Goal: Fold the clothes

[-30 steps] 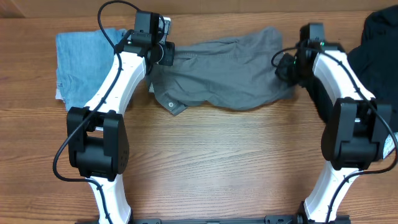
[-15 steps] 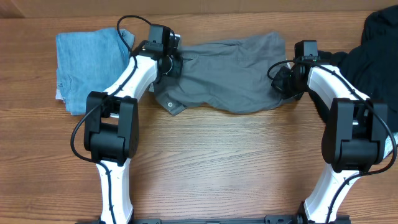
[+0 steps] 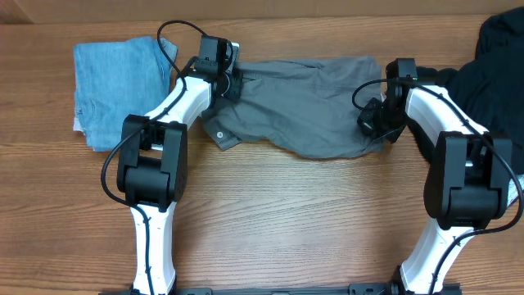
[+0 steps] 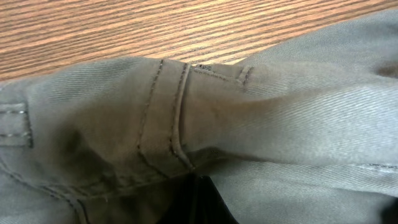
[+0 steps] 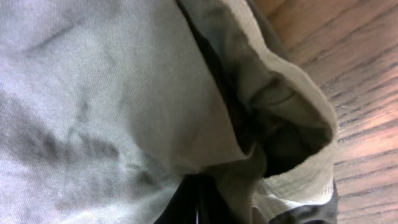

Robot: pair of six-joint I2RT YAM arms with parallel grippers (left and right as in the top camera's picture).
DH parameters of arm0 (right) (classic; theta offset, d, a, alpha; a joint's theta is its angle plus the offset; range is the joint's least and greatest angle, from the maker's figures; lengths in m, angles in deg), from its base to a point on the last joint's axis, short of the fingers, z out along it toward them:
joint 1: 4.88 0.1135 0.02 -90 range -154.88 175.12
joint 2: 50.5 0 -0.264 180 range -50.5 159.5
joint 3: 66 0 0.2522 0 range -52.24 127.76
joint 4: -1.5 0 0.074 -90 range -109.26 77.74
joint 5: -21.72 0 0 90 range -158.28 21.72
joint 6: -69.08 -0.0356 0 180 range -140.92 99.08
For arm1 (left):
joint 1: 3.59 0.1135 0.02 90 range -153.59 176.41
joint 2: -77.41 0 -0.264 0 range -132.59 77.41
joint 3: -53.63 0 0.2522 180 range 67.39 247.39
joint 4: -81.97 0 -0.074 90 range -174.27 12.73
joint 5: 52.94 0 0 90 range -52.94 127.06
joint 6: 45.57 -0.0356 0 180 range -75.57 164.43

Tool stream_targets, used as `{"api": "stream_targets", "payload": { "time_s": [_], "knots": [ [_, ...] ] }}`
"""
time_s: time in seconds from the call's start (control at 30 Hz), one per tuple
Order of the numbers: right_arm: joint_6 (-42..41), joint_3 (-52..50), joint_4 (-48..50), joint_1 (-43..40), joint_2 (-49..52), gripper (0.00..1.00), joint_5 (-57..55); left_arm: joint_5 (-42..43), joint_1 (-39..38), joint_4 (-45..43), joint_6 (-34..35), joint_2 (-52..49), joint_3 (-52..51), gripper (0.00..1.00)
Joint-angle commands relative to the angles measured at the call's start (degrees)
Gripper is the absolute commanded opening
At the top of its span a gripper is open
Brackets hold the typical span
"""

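Note:
Grey shorts (image 3: 303, 106) lie spread across the back middle of the table. My left gripper (image 3: 228, 82) is shut on their left waistband end, which fills the left wrist view (image 4: 186, 118), with the jaws (image 4: 202, 202) dark at the bottom edge. My right gripper (image 3: 375, 121) is shut on the right end of the shorts; the right wrist view shows the grey cloth (image 5: 93, 106) and a pale hem fold (image 5: 292, 81) bunched over the jaws (image 5: 199, 202).
A folded blue denim garment (image 3: 115, 86) lies at the back left. A black garment (image 3: 495, 70) is heaped at the back right, beside my right arm. Bare wood table (image 3: 295, 221) fills the front.
Both grippers have moved with the shorts: the left one to the right, the right one toward the front. The shorts have shifted slightly toward the front and lie about as spread out as before.

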Motion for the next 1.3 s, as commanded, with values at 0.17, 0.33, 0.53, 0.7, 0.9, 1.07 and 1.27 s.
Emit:
{"api": "stream_targets", "payload": {
  "time_s": [0.17, 0.33, 0.53, 0.7, 0.9, 1.07, 1.27],
  "knots": [
    [5.5, 3.8, -5.1, -1.0, -10.8, 0.45, 2.3, -1.5, 0.0, 3.9, 0.4, -1.2, 0.0, 0.05],
    [7.7, 3.0, -6.5, -5.5, -14.3, 0.98, 5.4, -1.1, -0.1, 4.1, 0.4, -0.8, 0.0, 0.06],
    [9.5, -6.5, 1.2, -12.0, -14.3, 1.0, 15.2, -1.0, -0.1, 4.4, 0.4, -0.7, 0.0, 0.07],
    [11.9, -14.1, 10.4, -13.1, -14.3, 1.0, 23.1, -1.0, -0.1, 4.1, 0.4, -0.7, 0.0, 0.07],
    [12.3, -18.2, 16.3, -12.9, -12.6, 1.0, 24.1, -0.3, -0.1, 4.0, 0.4, -0.7, 0.0, 0.06],
    [13.3, -18.3, 18.3, -12.9, -8.8, 1.0, 24.0, 0.5, -0.1, 3.7, 0.4, -0.7, 0.0, 0.06],
    [13.7, -18.3, 22.3, -9.2, -3.1, 1.0, 31.3, 0.5, -0.1, 3.8, 0.4, -0.7, 0.0, 0.06]
  ]
}}
